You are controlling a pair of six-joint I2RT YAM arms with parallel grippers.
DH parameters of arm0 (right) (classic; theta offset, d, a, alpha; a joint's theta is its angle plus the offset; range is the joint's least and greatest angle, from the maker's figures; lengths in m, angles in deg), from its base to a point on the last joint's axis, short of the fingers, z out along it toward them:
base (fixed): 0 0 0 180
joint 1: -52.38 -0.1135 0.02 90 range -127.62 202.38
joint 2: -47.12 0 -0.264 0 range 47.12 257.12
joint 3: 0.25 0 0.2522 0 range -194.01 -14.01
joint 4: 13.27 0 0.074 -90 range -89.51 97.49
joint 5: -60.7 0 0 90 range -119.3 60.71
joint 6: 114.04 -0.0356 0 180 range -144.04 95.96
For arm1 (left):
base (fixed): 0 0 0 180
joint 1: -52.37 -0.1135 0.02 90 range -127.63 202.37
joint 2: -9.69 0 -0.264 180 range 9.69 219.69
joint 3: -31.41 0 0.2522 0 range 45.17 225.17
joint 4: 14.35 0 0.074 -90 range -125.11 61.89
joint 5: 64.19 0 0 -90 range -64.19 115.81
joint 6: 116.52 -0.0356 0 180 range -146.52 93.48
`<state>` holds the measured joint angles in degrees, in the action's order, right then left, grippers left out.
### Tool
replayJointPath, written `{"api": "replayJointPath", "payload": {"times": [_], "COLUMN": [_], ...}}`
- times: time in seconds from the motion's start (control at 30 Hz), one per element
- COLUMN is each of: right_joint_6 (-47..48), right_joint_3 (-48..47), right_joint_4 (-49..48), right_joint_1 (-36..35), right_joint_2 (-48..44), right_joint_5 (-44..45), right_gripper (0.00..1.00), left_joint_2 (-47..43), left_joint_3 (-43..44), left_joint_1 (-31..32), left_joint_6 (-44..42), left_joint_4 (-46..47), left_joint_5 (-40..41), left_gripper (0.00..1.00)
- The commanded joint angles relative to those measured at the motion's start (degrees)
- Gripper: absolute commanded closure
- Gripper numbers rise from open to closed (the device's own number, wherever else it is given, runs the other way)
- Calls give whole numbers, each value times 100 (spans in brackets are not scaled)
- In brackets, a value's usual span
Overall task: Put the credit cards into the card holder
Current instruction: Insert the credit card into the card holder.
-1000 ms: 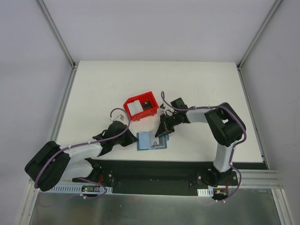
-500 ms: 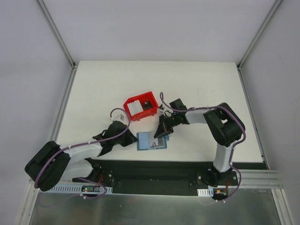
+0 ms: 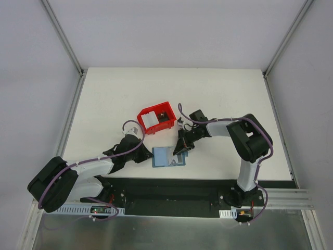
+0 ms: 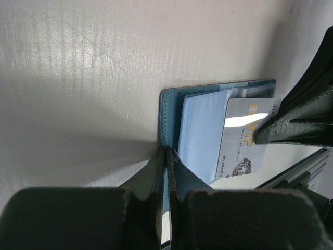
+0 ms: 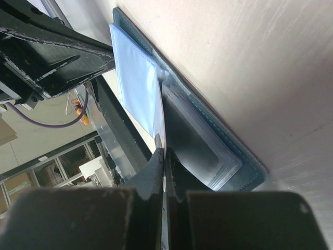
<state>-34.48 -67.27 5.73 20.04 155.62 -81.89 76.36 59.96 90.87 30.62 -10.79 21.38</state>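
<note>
**Both grippers clamped at the holder**

My left gripper pinches the card holder by its teal edge. My right gripper clamps a credit card over its pockets, the print visible only from the left wrist. Overhead, the holder lies by the table's near edge, with the red bin just behind.

- Top view: bright, even light from above — the white table looks sharp, with only small soft shadows under the arms.
- Left wrist view: a big soft shadow runs from 9 o'clock to the middle.
- A white stripe of glare shines on the credit card.
- The left gripper at 6 o'clock is dark and blurry.
- Right wrist view: the table glows pale at 1 o'clock, and 9 o'clock is dim.
- The card holder is bright — the right gripper at 6 o'clock is blurry.
</note>
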Motion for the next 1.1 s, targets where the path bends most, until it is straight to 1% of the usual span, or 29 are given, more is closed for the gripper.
{"api": "replayJointPath", "payload": {"times": [0.0, 0.33, 0.53, 0.8, 0.97, 1.07], "right_joint_6": [139, -213, -371, -442, -407, -555], "right_joint_3": [-150, -282, -203, -150, 113, 315], "right_joint_4": [128, -189, -426, -497, -313, -347], "right_joint_1": [-27, -159, -203, -247, -291, -282], "right_joint_2": [21, 170, 188, 214, -13, -163], "right_joint_5": [109, 294, 425, 303, 609, 891], "right_gripper": [99, 99, 99, 99, 99, 99], "left_joint_2": [38, 56, 30, -5, -75, -128], "left_joint_3": [77, 86, 68, 42, 33, -11], "left_joint_1": [-44, -44, -44, -44, -44, -44], "left_joint_6": [-151, -142, -125, -116, -98, -46], "left_joint_4": [-18, -1, 8, 17, -36, -36], "left_joint_5": [-102, -137, -146, -138, -67, 3], "left_gripper": [100, 100, 100, 100, 100, 100]}}
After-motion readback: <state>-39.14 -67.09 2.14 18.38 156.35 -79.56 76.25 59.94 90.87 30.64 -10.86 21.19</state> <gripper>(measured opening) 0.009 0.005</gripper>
